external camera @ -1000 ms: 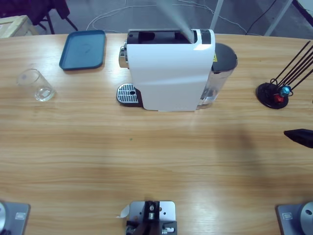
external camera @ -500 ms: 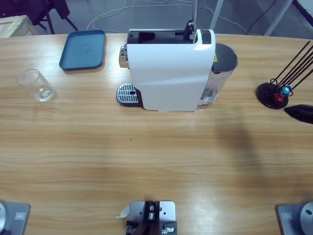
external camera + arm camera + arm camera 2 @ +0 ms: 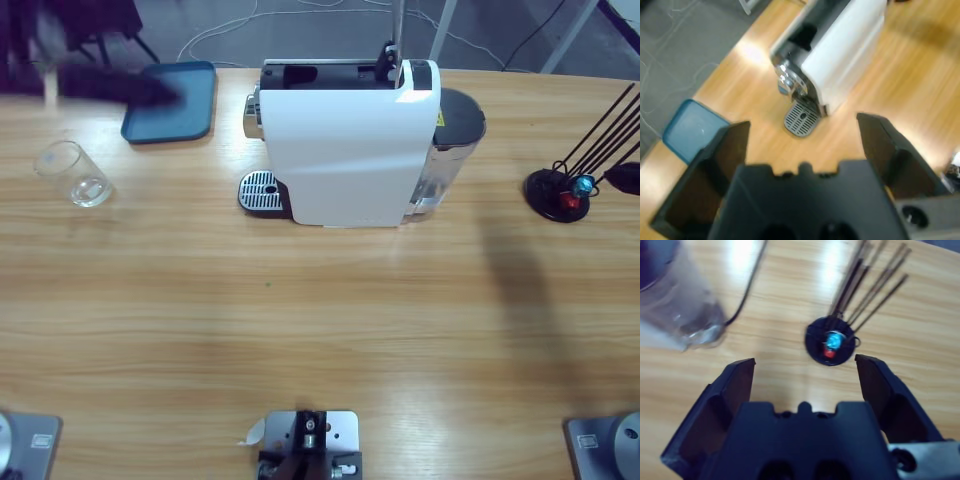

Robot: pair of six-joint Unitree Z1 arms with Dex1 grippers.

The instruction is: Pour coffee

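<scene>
- Pouring looks barely begun: the glass cup [image 3: 75, 174] stands empty near the table's [image 3: 300, 330] left edge, well apart from the coffee machine [image 3: 345, 145] at the middle of the far edge, and nothing sits on the drip grate [image 3: 261, 190]
- The left gripper [image 3: 802, 137] hangs above the table with jaws wide and nothing between them, looking down on the machine's spout end; a blue tray [image 3: 170, 100] lies toward the far left corner
- The right gripper [image 3: 805, 375] is also spread wide and empty, over the capsule holder [image 3: 562, 193] near the right edge, where 2 capsules, 1 blue and 1 red, sit
- Left to do, by my reading: fetch a capsule, load it, set the cup on the grate, brew
- In the high view the left arm is only a dark smear at the far left corner and the right gripper is cut off by the right edge
</scene>
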